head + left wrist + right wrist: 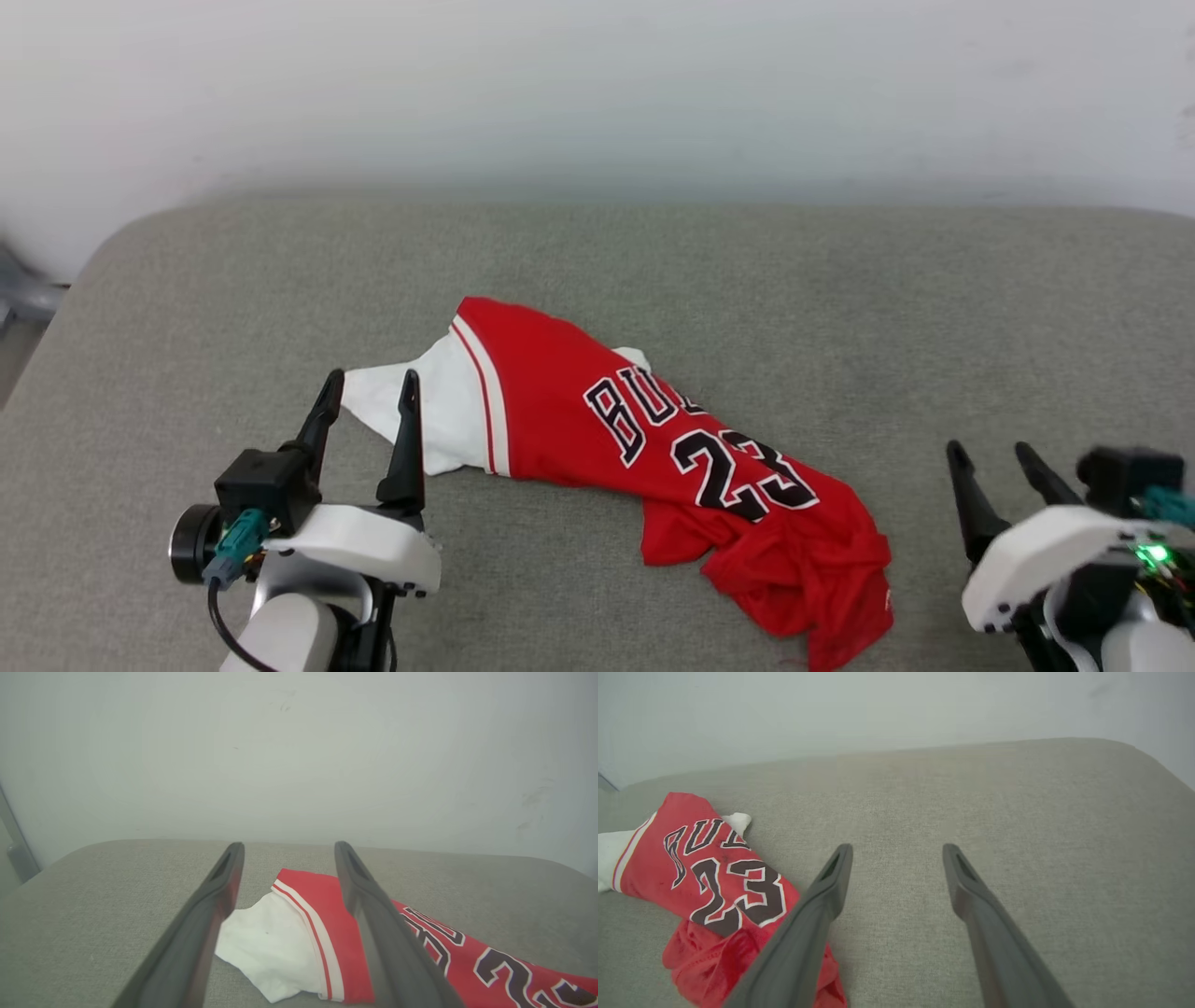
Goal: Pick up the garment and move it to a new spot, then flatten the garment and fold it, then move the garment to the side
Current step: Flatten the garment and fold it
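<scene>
Two claws, both spread wide with nothing between the fingers. My left claw [372, 378] hangs at the white sleeve [420, 411] of the shirt [597, 420]. My right claw [988, 453] sits over bare cushion [747, 271], near the shirt's bunched end [803, 569] but clear of it.

I judge the pick-up has not begun, so the grip is what matters. On the left I would come down until both fingers straddle the sleeve's edge and close on the stripe trim [490, 392], where the cloth is doubled and less likely to slip. My fingertips do not touch the cloth yet. On the right I would swing inward and take the red heap low, pinching a single edge and not a wad, so the shirt hangs open when lifted. Both arms should rise evenly, or it will twist.

It lies mid-cushion on a slant, sleeve end toward my left and farther from me, crumpled end toward my right and nearer. It is red, half rolled on itself, so the black lettering [639, 411] is cut off above the 23 [738, 467]. A scrap of white pokes out at its far edge.
</scene>
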Controlling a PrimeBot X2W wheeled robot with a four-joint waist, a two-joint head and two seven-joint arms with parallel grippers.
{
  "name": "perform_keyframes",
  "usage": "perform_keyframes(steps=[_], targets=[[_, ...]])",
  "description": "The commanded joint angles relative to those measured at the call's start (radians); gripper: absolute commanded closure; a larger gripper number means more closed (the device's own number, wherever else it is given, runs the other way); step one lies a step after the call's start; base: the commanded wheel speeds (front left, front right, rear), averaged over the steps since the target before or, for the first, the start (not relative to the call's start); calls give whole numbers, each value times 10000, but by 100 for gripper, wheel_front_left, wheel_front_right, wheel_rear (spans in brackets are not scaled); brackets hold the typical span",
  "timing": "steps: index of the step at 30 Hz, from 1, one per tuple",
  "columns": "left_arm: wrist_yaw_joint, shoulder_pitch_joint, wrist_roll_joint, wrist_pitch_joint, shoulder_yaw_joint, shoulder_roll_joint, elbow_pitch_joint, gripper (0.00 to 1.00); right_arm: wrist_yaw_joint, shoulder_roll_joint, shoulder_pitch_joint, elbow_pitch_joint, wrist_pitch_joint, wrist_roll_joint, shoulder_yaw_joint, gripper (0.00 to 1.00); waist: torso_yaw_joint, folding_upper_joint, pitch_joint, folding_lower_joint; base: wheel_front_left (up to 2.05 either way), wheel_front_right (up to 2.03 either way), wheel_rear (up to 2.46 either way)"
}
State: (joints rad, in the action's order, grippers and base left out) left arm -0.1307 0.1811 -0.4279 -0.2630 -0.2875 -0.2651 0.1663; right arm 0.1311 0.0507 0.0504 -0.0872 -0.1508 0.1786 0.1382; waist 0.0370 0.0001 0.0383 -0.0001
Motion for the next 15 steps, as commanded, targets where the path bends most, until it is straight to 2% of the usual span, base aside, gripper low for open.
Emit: perform_keyframes(steps=[1,4,5,6,7,10,15], targets=[[85,218,88,-25,0,130,-120,0,-7,-7,529,-318,-783,-19,-127,0,308,-1,376,1,0,0,0],[191,413,216,-25,31,303,-288,0,-7,292,1230,-722,-2165,240,-618,0,615,-1,794,1,0,0,0],[267,512,294,-25,44,443,-337,0,-7,651,1644,-957,-3077,479,-1207,0,830,-1,1054,1,0,0,0],[337,583,345,-25,70,496,-384,0,-7,794,1859,-1047,-3490,625,-1549,0,919,-1,1161,1,0,0,0],[489,722,476,-25,147,680,-468,0,-7,1337,2455,-1273,-4572,997,-2551,0,1157,-1,1466,1,0,0,0],[612,830,610,-25,220,844,-429,0,-7,1774,2810,-1600,-5453,1405,-3442,0,1373,-1,1663,1,0,0,0],[846,918,833,-25,335,1098,-300,0,-4,2113,2797,-2471,-6721,2142,-4462,0,1583,-1,1810,1,0,0,0]])
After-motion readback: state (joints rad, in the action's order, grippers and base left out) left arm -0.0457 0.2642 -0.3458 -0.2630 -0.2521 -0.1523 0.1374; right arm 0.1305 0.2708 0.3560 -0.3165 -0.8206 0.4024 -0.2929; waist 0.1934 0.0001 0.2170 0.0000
